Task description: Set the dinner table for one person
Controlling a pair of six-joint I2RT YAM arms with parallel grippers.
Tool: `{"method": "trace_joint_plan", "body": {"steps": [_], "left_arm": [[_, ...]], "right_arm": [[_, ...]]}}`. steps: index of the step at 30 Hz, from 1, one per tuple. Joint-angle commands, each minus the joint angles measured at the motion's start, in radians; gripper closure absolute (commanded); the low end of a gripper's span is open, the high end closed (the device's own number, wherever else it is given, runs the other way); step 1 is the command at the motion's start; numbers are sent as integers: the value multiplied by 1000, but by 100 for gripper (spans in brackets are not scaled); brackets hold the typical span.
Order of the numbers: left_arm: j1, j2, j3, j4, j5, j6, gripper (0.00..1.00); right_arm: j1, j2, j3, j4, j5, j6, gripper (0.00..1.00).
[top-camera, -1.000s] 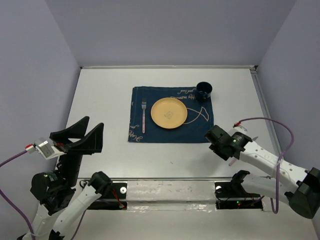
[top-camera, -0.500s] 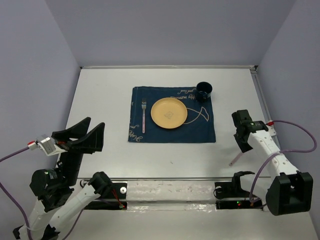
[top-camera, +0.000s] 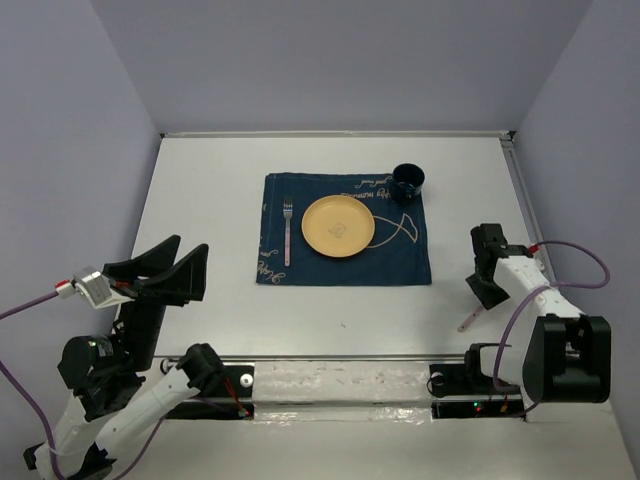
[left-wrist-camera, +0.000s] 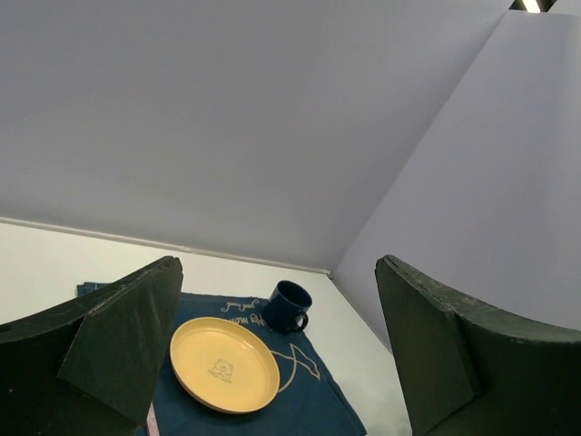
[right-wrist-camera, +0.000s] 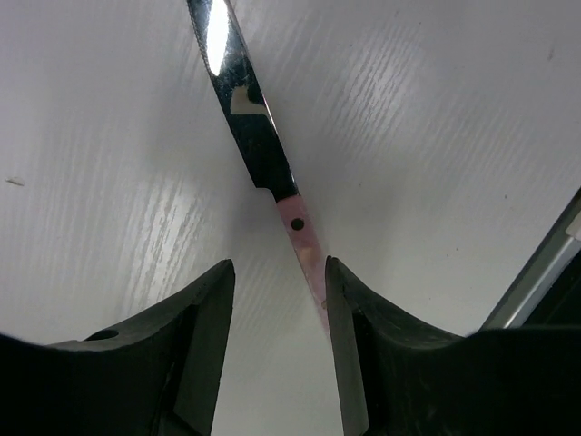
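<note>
hovering right hand (right-wrist-camera: 275, 272): it is standing part-open over the knife (right-wrist-camera: 259, 145), one finger on each side of the pink handle, not yet gripping anything.
knife: it is lying flat on the white tabletop (top-camera: 200, 200), to the right of the blue mat (top-camera: 340, 265) and apart from it.
left hand (top-camera: 165, 272): it is hanging wide open and empty, raised near its own base.
mat: it is carrying the plate (top-camera: 338, 225), fork (top-camera: 287, 232) and mug (top-camera: 407, 182).
risk: the handle is sitting off-centre (nearer the finger on the right of the wrist view), so closing may be pushing or spinning the thin knife rather than pinching it. lying flat, it is offering little to grip.
</note>
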Motion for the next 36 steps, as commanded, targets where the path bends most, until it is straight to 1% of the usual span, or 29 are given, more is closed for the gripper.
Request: {"method": "trace_joint_plan", "body": {"steps": [1, 5, 9, 12, 15, 17, 20, 21, 23, 25, 27, 31, 34, 36], "left_arm": [[-5, -103, 29, 33, -20, 22, 1], [-5, -97, 29, 33, -10, 20, 1], [-5, -91, 29, 32, -10, 20, 1], [-5, -88, 28, 30, -7, 19, 1], [-5, -83, 28, 30, -7, 20, 2], [-5, -81, 29, 30, -9, 20, 2], [-5, -81, 28, 30, -7, 20, 2], [-5, -81, 28, 32, -4, 22, 2], [-5, -83, 28, 33, -3, 22, 2], [-5, -89, 28, 33, -6, 20, 2], [-8, -97, 28, 33, -4, 20, 2], [-13, -104, 28, 35, -4, 19, 2], [-18, -104, 28, 36, 3, 19, 2], [-21, -107, 28, 36, 5, 19, 2]], "right_arm": [[-19, 41, -34, 125, -56, -45, 51], [-19, 85, -50, 165, -107, -67, 55], [-19, 72, -76, 215, -118, -65, 66], [-19, 88, -74, 234, -125, -76, 68], [-19, 89, -62, 206, -113, -87, 66], [-19, 28, -57, 205, -89, -108, 65], [-19, -38, -36, 157, -65, -105, 60], [-19, -45, -22, 122, -70, -99, 56], [-19, -49, -17, 82, -72, -90, 56], [-19, -53, -13, 64, -85, -105, 52], [-19, -54, 4, 24, -95, -82, 52], [-19, -59, 4, 14, -84, -87, 52], [-19, -22, 4, 31, -105, -87, 52], [-19, -10, -3, 74, -133, -93, 54]]}}
